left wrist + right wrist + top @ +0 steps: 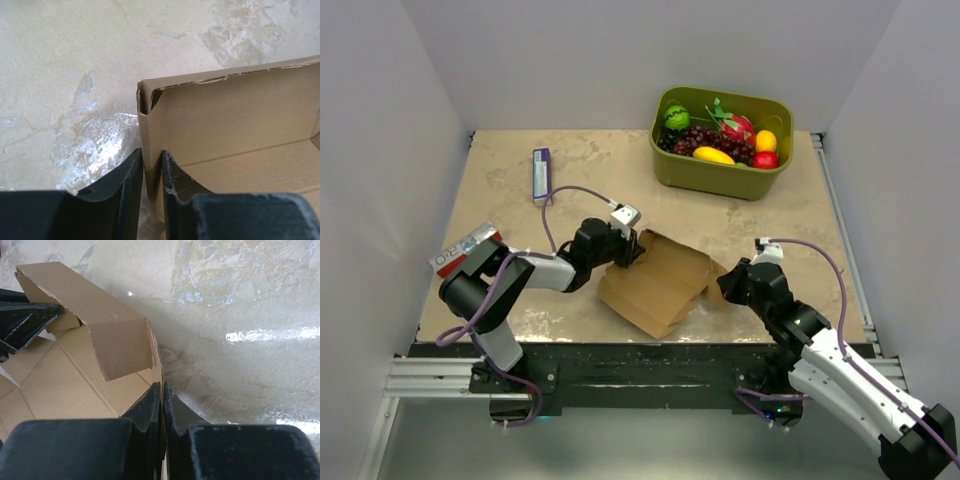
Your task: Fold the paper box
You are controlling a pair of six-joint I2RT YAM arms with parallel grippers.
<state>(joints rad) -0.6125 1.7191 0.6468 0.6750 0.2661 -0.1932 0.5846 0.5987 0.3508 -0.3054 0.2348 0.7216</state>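
The paper box (658, 285) lies half-formed in the middle of the worktop (520, 210), between the two arms, with its base flat and its sides partly raised. The left end effector (152, 172) is pinching an upright wall near a corner, one finger outside the cardboard and one inside, probably to hold that wall standing and stop the sheet from sliding. The right end effector (162, 400) is pressed almost together on the thin edge of the opposite wall, just below a bent flap (119, 345) that leans inward over the base. Gripping both ends at once seems meant to brace the carton while that flap gets tucked — the creases look springy and could reopen if either grip lets go.
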